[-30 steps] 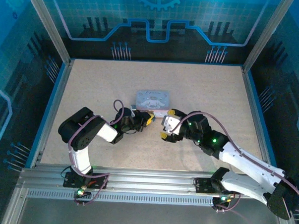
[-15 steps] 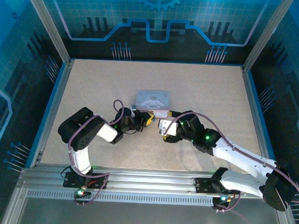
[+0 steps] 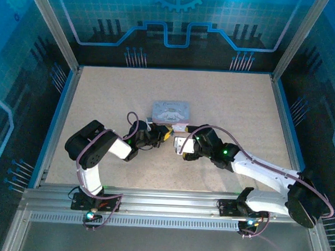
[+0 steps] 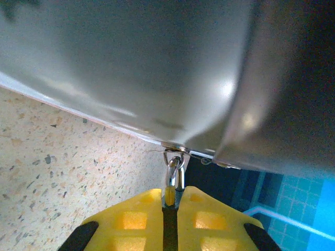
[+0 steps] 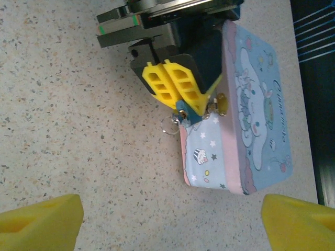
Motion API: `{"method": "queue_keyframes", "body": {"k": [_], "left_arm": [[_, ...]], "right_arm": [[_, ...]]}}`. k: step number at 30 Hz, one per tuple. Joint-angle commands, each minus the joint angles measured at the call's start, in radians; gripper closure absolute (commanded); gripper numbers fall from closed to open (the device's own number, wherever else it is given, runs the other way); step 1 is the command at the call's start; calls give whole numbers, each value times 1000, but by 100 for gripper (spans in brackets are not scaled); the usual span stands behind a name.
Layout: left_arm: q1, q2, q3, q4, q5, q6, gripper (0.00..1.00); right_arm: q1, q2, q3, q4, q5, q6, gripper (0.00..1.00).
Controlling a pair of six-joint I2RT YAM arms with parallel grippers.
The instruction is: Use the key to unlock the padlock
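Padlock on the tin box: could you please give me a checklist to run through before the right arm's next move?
1. Left gripper shut on the padlock: ok.
2. Padlock shackle threaded through the hasp of the tin box: ok, seen in the left wrist view.
3. Right gripper open for a grasp: ok.
4. Small ring hanging free at the left gripper's fingertips, bare table beside it: ok.
5. Key seated in the padlock: cannot tell.
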Motion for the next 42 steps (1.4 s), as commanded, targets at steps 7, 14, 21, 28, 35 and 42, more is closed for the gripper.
{"method": "queue_keyframes", "body": {"k": [7,14,21,28,35,42], "left_arm": [[3,-41,11,35,0,-38,98],[2,-42,6,37,0,-52,98],[1,-43,9,43,5,-60,98],[1,-42,9,45,5,-62,98],[-1,-35,9,46,5,-63,98],[-1,-30,9,52,7,-67,98]], "right_arm": [[6,115,-4,138,-45,-70,15],[-8,199,10,195,-69,-66,23],[-26,267,39,253,-82,-49,34],[-31,317,57,302,-68,-33,47],[-32,340,66,322,-53,-10,61],[-27,366,68,370,-8,5,67]]}}
